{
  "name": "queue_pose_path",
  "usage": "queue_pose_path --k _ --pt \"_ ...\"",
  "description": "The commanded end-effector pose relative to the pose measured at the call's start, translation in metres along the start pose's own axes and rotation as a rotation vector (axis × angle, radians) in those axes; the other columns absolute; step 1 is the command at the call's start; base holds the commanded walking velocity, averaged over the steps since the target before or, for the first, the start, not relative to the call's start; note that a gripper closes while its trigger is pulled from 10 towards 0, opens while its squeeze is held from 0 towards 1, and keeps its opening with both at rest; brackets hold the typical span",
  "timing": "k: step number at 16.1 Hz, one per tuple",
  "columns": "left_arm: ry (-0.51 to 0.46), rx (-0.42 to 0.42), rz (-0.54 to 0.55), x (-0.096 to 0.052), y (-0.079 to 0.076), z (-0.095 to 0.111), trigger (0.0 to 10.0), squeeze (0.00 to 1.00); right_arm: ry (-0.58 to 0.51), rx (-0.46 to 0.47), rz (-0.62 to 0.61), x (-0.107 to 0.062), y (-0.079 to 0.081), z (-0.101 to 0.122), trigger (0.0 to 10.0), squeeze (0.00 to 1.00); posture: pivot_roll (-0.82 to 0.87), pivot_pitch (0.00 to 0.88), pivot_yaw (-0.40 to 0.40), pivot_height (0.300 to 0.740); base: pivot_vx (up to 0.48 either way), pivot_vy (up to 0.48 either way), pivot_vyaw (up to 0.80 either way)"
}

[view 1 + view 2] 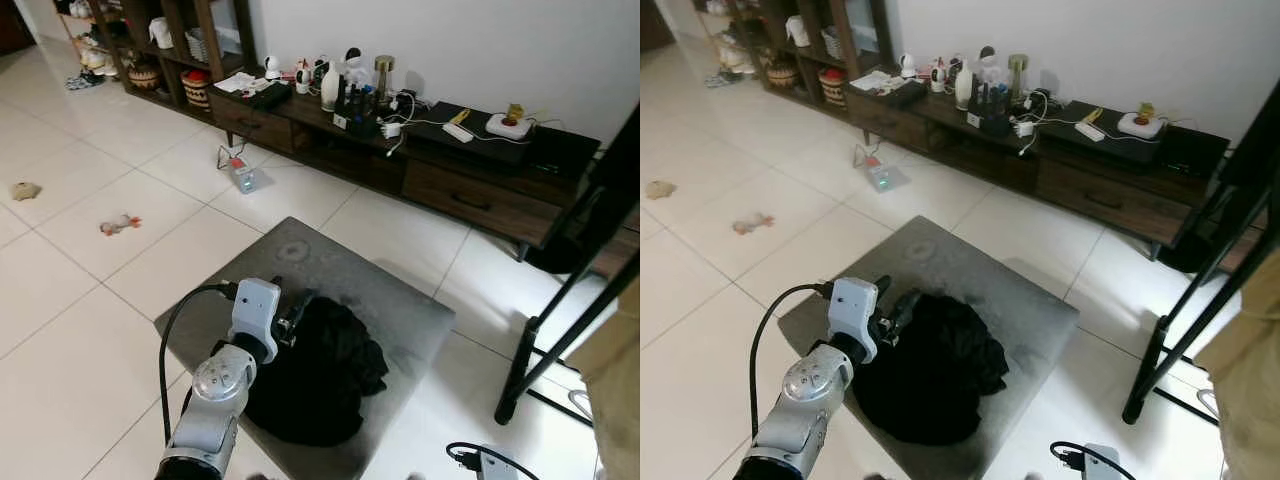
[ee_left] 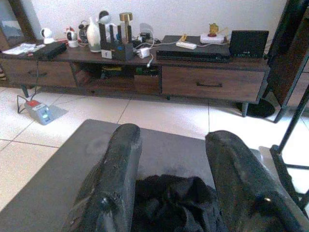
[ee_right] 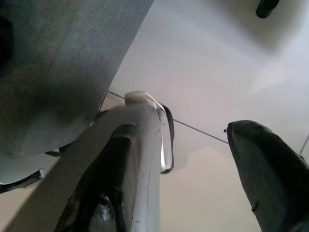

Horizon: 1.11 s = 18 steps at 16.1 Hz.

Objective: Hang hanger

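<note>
White-tiled room, grey table (image 1: 400,310) holding crumpled black garment (image 1: 320,375). Left gripper (image 2: 174,193) spread wide, empty, just above garment. Right gripper (image 3: 193,179) parted, empty. Black rack (image 1: 560,300) stands well apart. Hanging apparently not begun.

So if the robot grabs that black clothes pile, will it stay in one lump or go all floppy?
Probably floppy: the black garment lies crumpled in soft folds on the grey table. It likely weighs little and would droop from the left gripper, whose fingers are open over it. Loose folds might slip.

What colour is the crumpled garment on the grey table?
Black garment, clearest in the left eye view.
</note>
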<state>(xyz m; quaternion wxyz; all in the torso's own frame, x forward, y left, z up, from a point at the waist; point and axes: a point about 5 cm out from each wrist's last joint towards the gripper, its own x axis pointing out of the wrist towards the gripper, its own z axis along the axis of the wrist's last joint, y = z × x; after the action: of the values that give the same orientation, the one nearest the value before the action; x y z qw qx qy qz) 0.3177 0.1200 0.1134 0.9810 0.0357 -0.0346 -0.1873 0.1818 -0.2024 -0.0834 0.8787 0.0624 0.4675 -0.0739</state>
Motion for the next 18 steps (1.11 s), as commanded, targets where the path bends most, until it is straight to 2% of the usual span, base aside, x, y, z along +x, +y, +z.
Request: queue_pose_path --k 1,11,16,18 --pt "0.023 -0.010 0.005 -0.001 0.001 -0.005 10.0 0.00 0.015 0.019 -0.001 -0.001 0.000 -0.006 10.0 0.00 -0.09 0.129 0.024 0.626 0.000 0.000 0.00" --pt "0.074 0.002 0.082 0.003 0.011 -0.007 10.0 0.00 0.029 0.006 0.015 -0.001 0.002 -0.007 10.0 0.00 -0.09 0.118 0.029 0.626 0.000 0.000 0.00" --pt "0.156 -0.068 0.061 0.007 0.013 -0.017 10.0 0.00 0.047 -0.007 0.009 -0.001 0.002 -0.008 10.0 0.00 -0.10 0.144 0.026 0.621 0.000 0.000 0.00" --pt "0.176 -0.109 0.084 0.019 0.018 -0.016 10.0 0.00 0.033 0.004 0.023 -0.001 0.002 -0.008 10.0 0.00 -0.11 0.178 0.023 0.596 0.000 0.000 0.00"
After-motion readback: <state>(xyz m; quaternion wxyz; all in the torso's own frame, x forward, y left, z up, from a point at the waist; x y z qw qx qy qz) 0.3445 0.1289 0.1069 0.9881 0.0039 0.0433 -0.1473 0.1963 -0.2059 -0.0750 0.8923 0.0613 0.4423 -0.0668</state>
